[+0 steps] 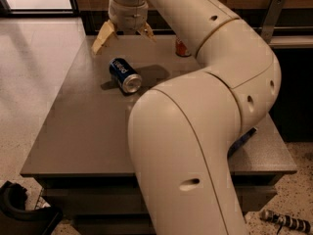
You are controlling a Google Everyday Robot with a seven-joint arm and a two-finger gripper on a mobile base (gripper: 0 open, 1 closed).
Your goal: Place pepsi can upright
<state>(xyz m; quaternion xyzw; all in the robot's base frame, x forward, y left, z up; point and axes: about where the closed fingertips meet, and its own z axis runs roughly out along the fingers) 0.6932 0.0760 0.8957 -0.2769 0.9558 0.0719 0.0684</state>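
Note:
The pepsi can (125,75), dark blue with a silver end facing me, lies on its side on the grey table (83,126) toward the far left. My gripper (123,37) hangs above and just behind the can, its two tan fingers (101,39) spread wide apart and empty. The can is not touched by it.
An orange-red can (182,48) stands at the table's far side, mostly hidden behind my arm. My big white arm (195,131) covers the table's right half. A blue bag's edge (242,140) peeks out at the right. A black object (19,212) sits on the floor, lower left.

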